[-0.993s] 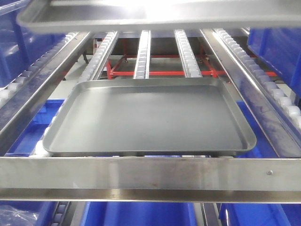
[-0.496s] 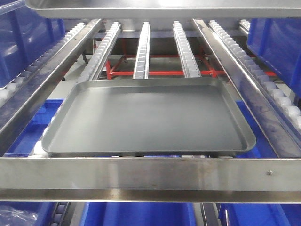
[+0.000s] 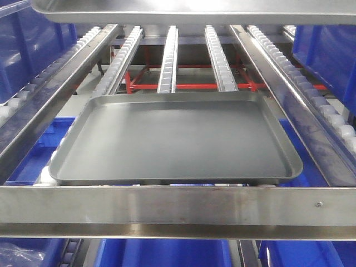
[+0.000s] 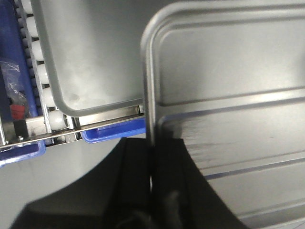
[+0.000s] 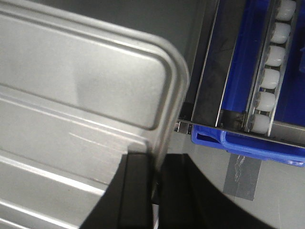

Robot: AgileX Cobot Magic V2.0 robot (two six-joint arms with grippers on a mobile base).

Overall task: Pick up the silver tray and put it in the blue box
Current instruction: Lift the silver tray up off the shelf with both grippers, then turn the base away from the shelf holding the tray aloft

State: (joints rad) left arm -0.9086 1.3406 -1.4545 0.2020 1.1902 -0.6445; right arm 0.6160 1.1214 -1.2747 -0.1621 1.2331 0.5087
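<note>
The silver tray (image 4: 228, 86), shiny with long ridge lines, is held in the air between my two grippers. My left gripper (image 4: 151, 143) is shut on its left rim. My right gripper (image 5: 156, 160) is shut on its right rim (image 5: 174, 95). In the front view only the tray's near edge (image 3: 194, 11) shows, along the top of the frame, above the roller rack. Neither gripper shows in that view. Blue crates (image 3: 167, 253) sit under the rack, and their rims show in the left wrist view (image 4: 114, 132) and the right wrist view (image 5: 248, 143).
A larger dull-grey tray (image 3: 172, 139) lies on the roller rails (image 3: 168, 61) behind the steel front bar (image 3: 178, 206); it also shows in the left wrist view (image 4: 90, 52). More blue crates stand left (image 3: 22, 50) and right (image 3: 328, 44). Grey tape (image 5: 243, 176) marks the floor.
The silver tray has gone up slightly at the top of the front view; earlier it hung a little lower. The grey tray has not moved.
</note>
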